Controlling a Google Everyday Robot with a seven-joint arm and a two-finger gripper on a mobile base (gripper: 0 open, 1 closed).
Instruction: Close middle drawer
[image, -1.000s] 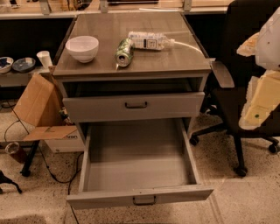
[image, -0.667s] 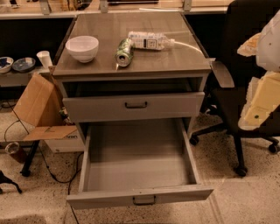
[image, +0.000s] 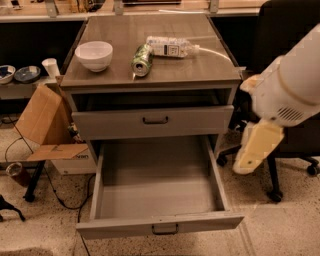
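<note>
The middle drawer (image: 160, 192) is pulled far out of the grey cabinet (image: 155, 80). Its long grey tray is empty, and its low front panel carries a small dark bar handle (image: 165, 229). The drawer above it (image: 152, 121) stands slightly out, with a dark gap over it. My arm's white housing (image: 287, 85) fills the right side. My gripper (image: 248, 161) is the cream end part hanging below it, right of the cabinet and apart from the open drawer's right wall.
On the cabinet top are a white bowl (image: 94, 54), a green can (image: 141, 60) lying on its side and a plastic bottle (image: 170, 47). A cardboard box (image: 42, 122) and cables lie to the left. A black office chair (image: 287, 150) stands behind my arm.
My arm has swung left and down towards the cabinet's right side and looks larger. The drawers and the things on top have not moved.
</note>
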